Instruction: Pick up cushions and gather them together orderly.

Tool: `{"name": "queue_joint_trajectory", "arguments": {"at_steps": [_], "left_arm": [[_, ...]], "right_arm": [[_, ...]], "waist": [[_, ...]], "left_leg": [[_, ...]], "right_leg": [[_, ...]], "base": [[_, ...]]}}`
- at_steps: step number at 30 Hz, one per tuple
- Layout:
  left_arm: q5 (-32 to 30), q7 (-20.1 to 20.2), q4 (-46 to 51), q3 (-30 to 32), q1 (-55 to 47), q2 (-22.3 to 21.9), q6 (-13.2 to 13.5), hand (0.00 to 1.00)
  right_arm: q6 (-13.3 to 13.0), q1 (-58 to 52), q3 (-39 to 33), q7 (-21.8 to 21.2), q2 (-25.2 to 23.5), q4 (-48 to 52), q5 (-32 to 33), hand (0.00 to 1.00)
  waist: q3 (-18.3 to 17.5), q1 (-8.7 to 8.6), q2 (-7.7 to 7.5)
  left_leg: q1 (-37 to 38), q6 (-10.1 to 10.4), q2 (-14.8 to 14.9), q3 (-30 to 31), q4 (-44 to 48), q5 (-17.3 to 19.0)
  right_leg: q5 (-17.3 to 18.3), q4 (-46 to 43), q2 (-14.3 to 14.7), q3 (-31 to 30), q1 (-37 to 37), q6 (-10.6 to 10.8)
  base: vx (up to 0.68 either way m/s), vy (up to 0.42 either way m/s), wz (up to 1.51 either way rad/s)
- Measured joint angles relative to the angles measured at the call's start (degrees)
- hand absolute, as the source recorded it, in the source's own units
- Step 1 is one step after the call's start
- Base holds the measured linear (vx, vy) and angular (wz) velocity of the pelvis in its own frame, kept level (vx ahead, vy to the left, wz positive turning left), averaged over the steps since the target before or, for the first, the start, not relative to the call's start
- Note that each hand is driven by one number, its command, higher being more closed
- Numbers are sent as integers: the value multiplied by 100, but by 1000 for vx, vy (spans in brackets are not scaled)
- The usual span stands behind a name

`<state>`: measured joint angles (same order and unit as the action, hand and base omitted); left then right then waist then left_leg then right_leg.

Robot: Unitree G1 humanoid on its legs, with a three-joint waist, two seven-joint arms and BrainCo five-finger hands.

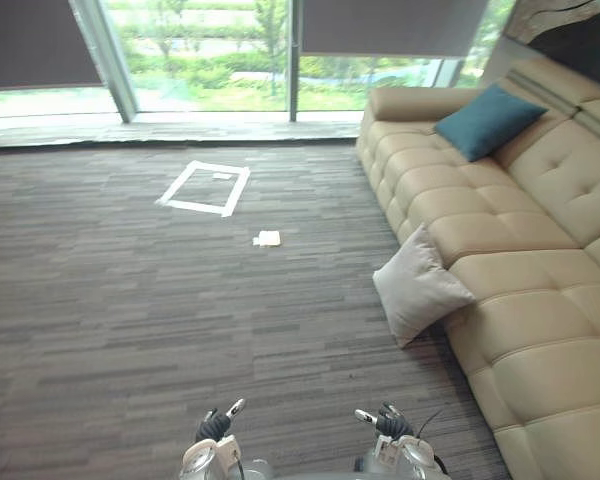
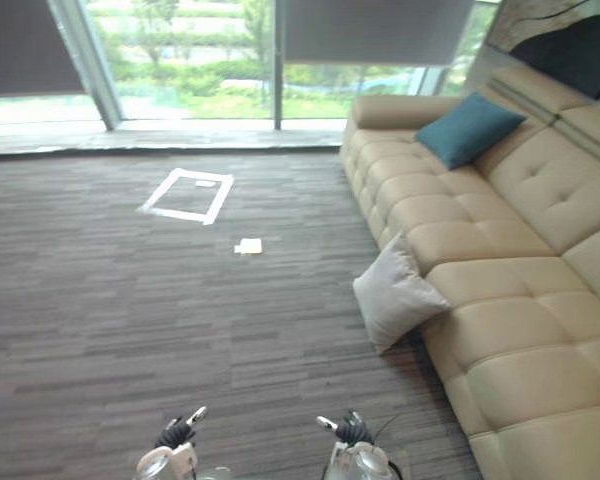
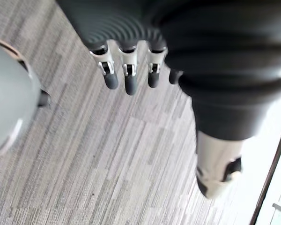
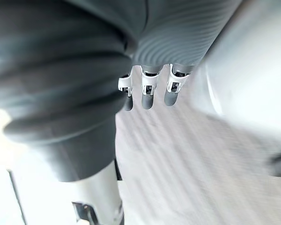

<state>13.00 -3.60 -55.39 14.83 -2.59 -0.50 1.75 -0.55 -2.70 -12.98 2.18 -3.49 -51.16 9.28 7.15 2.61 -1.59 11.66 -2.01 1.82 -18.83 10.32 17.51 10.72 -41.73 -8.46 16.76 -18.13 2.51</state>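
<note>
A light grey cushion (image 1: 417, 285) stands on the carpet, leaning against the front of the beige sofa (image 1: 520, 250). A teal cushion (image 1: 488, 120) rests on the sofa's seat near its far armrest, propped on the backrest. My left hand (image 1: 215, 428) and right hand (image 1: 392, 424) hang low at the near edge, well short of the grey cushion. In the wrist views the left hand's fingers (image 3: 126, 77) and the right hand's fingers (image 4: 147, 91) are relaxed and straight over bare carpet, holding nothing.
A white tape rectangle (image 1: 205, 187) is marked on the grey carpet, with a small paper scrap (image 1: 268, 238) just this side of it. Tall windows (image 1: 210, 60) close the far side. The sofa runs along the right.
</note>
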Motion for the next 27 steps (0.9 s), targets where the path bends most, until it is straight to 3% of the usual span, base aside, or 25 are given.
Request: {"name": "queue_joint_trajectory", "arguments": {"at_steps": [1, 3, 5, 6, 7, 8, 9, 10, 11, 12, 13, 14, 15, 17, 18, 19, 20, 21, 22, 23, 24, 25, 26, 27], "left_arm": [[-4, 12, -71, 1, 76, -42, -3, 0], [-42, 28, -129, 1, 135, -114, -4, 0], [-70, 52, -141, 1, 106, -191, -1, 0], [-190, 62, -143, 1, 114, -269, -19, 0], [-224, 76, -112, 2, 118, -302, -20, 0], [-233, 115, -73, 11, 142, -315, -22, 0], [-253, 137, -55, 85, 144, -329, -36, 0], [-263, 145, -36, 124, 147, -325, -45, 0], [-256, 134, 31, 248, 130, -325, -41, 0], [-266, 136, 56, 256, 126, -322, -33, 0], [-263, 138, 153, 247, 116, -247, -23, 0], [-259, 137, 207, 233, 116, -232, -9, 0], [-257, 136, 308, 212, 119, -261, 13, 0], [-235, 135, 374, 216, 114, -295, 38, 0], [-218, 131, 391, 215, 108, -305, 48, 0], [-214, 126, 389, 212, 109, -313, 52, 0], [-213, 120, 373, 203, 97, -325, 54, 0], [-213, 120, 328, 197, 61, -317, 57, 0], [-214, 120, 291, 206, 65, -278, 58, 0], [-216, 121, 232, 199, 73, -197, 55, 0], [-221, 125, 177, 191, 80, -177, 63, 0], [-227, 125, 157, 181, 87, -167, 57, 0], [-242, 126, 100, 131, 109, -133, 44, 0], [-252, 124, 49, 123, 114, -120, 41, 0]], "right_arm": [[-2, 12, -147, 0, 2, -7, 1, 0], [1, 26, -265, 3, 7, -11, 2, 0], [-6, 27, -275, 4, 36, 4, -2, 0], [5, 63, -260, 2, 86, -1, -19, 0], [12, 63, -259, 0, 107, -6, -20, 0], [13, 69, -261, 0, 139, 18, -14, 0], [6, 83, -257, 4, 166, 43, -11, 0], [8, 96, -254, 12, 192, 32, -10, 0], [32, 194, -246, 18, 196, -107, -11, 0], [40, 230, -235, 19, 189, -182, -9, 0], [74, 270, -151, 25, 126, -342, 5, 0], [89, 270, -89, 25, 115, -384, 27, 0], [106, 280, -35, 26, 94, -382, 42, 0], [111, 273, -33, 45, 45, -375, 78, 0], [107, 268, -34, 60, 2, -365, 82, 0], [109, 264, -33, 64, -11, -366, 82, 0], [109, 229, -20, 70, -23, -365, 79, 0], [109, 172, 13, 78, -23, -362, 68, 0], [114, 152, 22, 80, -51, -367, 68, 0], [140, 91, 109, 62, -49, -359, 58, 0], [140, 78, 114, 62, -50, -346, 41, 0], [140, 70, 130, 64, -49, -344, 28, 0], [144, 40, 154, 62, -43, -338, 18, 0], [137, 48, 181, 53, -27, -320, 10, 0]], "waist": [[9, -15, -13], [16, -59, -4], [14, -178, 19], [24, -233, 140], [38, -215, 185], [63, -219, 253], [79, -225, 378], [84, -217, 460], [171, -152, 498], [194, -137, 485], [268, -41, 361], [285, -7, 314], [311, 51, 264], [309, 85, 273], [285, 92, 260], [268, 107, 267], [213, 123, 310], [88, 122, 314], [36, 122, 282], [-58, 120, 99], [-94, 140, 37], [-100, 118, 25], [-87, 126, 42], [-68, 129, 71]], "left_leg": [[171, 86, -2, -74, -81, 93], [392, 232, -35, -97, -194, 185], [753, 338, -68, 37, -351, 267], [834, 382, 93, 302, -132, 253], [750, 443, 161, 450, 239, 218], [287, 673, 338, 781, 1542, 75], [-307, 1165, 506, 1091, 2918, -364], [-670, 1323, 595, 1232, 3689, -611], [-1158, 1324, 723, 1281, 4752, -745], [-1293, 1245, 764, 1280, 4985, -705], [-1708, 948, 784, 1172, 5174, -535], [-1860, 844, 813, 1098, 5083, -465], [-2190, 640, 880, 956, 4677, -308], [-2411, 593, 808, 1031, 3358, -158], [-2534, 618, 632, 1397, 2388, -184], [-2579, 635, 554, 1650, 2005, -240], [-2622, 601, 450, 2257, 1295, -464], [-2628, 659, 377, 2414, 1319, -994], [-2603, 761, 339, 2349, 1393, -958], [-2464, 613, 305, 1868, 1435, -846], [-2295, 460, 287, 1534, 1467, -750], [-2211, 409, 277, 1425, 1459, -720], [-1900, 238, 272, 1109, 1398, -617], [-1716, 169, 275, 964, 1319, -552]], "right_leg": [[-167, 873, 165, 213, -85, -55], [-437, 1696, 353, 363, -130, -89], [-730, 1964, 509, 343, -45, -569], [-676, 1733, 598, 375, 58, -1039], [-481, 1666, 625, 401, 119, -1046], [-201, 1613, 735, 394, 308, -1025], [-60, 1714, 862, 329, 543, -1047], [-7, 1816, 975, 275, 680, -1056], [49, 2048, 1167, 2, 1082, -1094], [56, 2169, 1215, -89, 1260, -1099], [55, 2571, 1251, -446, 1836, -1098], [53, 2715, 1240, -587, 2013, -1095], [28, 2972, 1231, -850, 2377, -1048], [64, 3149, 1153, -1235, 2662, -911], [196, 3208, 1070, -1519, 2769, -712], [274, 3222, 1038, -1620, 2800, -636], [443, 3180, 1011, -1900, 2840, -502], [641, 3049, 941, -2169, 2834, -316], [700, 2970, 884, -2292, 2828, -235], [723, 2560, 683, -2566, 2681, -132], [653, 1997, 588, -2759, 2423, -24], [602, 1796, 545, -2768, 2336, 67], [406, 1048, 462, -2786, 2057, 317], [332, 607, 419, -2719, 1821, 375]], "base": [[394, -23, -15], [563, -42, -3], [693, -82, 24], [557, -112, 23], [818, -205, 15], [636, -184, -10], [636, -147, -26], [628, -61, -72], [503, -6, -75], [698, -1, -116], [542, 9, -93], [620, 20, -121], [486, 77, -107], [496, 170, -113], [334, 182, -99], [349, 227, -127], [584, 444, -130], [494, 388, -126], [518, 404, -116], [457, 372, -110], [457, 372, -106], [424, 426, -109], [214, 252, -94], [305, 382, -140]]}}
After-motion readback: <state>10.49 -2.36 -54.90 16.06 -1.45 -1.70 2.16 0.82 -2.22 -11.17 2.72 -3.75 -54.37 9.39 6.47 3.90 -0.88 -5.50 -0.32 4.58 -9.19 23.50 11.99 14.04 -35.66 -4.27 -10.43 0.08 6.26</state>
